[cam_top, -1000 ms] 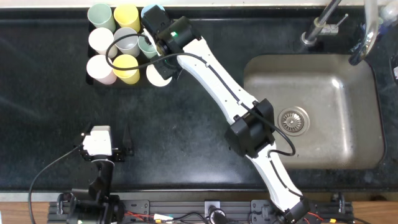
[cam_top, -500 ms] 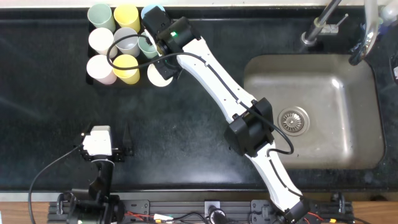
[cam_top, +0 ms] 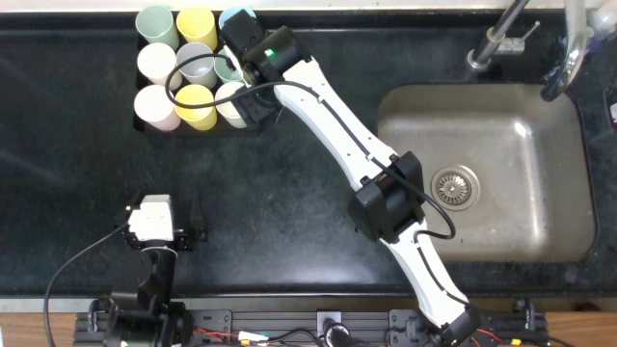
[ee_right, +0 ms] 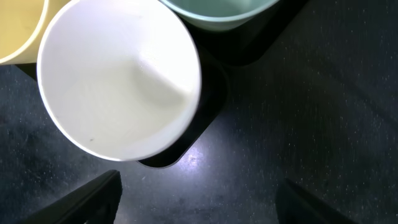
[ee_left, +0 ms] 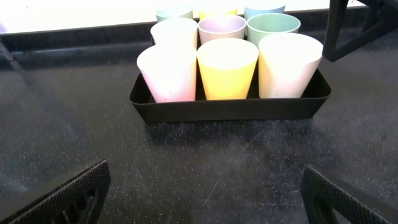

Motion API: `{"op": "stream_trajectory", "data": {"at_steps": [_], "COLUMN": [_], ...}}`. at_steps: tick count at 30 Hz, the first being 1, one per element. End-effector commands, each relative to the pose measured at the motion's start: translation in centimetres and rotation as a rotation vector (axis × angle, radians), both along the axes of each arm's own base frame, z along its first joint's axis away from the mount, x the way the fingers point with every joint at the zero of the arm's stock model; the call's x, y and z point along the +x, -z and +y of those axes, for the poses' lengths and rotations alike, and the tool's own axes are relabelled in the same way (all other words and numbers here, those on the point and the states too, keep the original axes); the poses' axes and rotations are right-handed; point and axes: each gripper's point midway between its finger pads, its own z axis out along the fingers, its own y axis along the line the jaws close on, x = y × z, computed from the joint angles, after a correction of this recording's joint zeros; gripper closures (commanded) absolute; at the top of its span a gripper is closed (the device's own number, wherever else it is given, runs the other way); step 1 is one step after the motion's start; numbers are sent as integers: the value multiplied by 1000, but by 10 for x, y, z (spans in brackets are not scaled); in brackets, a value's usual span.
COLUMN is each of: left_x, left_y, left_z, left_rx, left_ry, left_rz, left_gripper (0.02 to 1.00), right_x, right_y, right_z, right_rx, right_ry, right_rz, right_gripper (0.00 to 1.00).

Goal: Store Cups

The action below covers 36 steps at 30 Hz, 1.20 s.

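Now, at the countertop's far left corner: the shallow black plastic tray (ee_left: 230, 111) sits on the black speckled stone countertop (cam_top: 289, 222) and carries nine cups in three rows of three. The white paper cup (cam_top: 231, 103) (ee_right: 118, 81) stands upright in the tray's near right corner, touching the yellow paper cup (ee_left: 227, 67) beside it. The pale pink paper cup (ee_left: 166, 71) takes the near left corner. A pale green paper cup (ee_right: 217, 12) stands just behind the white one.

My right gripper (ee_right: 199, 186) hangs over the tray's near right corner, above the white cup, jaws wide apart and gripping nothing.

My left gripper (ee_left: 205, 186) rests low near the countertop's front edge, well apart from the tray and facing it, jaws spread, nothing between them.

The stainless steel sink (cam_top: 511, 164) lies toward the right edge.
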Motion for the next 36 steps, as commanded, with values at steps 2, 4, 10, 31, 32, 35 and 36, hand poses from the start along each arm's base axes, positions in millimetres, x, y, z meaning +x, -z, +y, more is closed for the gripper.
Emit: {"op": "stream_trajectory", "data": {"at_steps": [2, 4, 10, 31, 32, 35, 36], "left_x": [0, 0, 0, 0, 0, 0, 0], "left_y": [0, 0, 0, 0, 0, 0, 0], "left_z": [0, 0, 0, 0, 0, 0, 0], "left_rx": [15, 15, 15, 15, 15, 15, 15], "left_ry": [8, 8, 8, 8, 8, 8, 8], "left_rz": [-5, -5, -5, -5, -6, -5, -5], "left_gripper": [18, 18, 18, 18, 20, 18, 18], "right_x": [3, 4, -5, -91, -96, -112, -117], "right_y": [-6, -22, -98, -104, -102, -96, -95], "right_z": [-1, -8, -65, -334, -346, -370, -374], "right_rx": [4, 12, 19, 89, 98, 70, 66], "right_ry": [4, 14, 110, 893, 912, 879, 858], "right_rz": [-17, -34, -88, -567, -627, -797, -856], "right_gripper": [27, 3, 3, 5, 5, 3, 5]}}
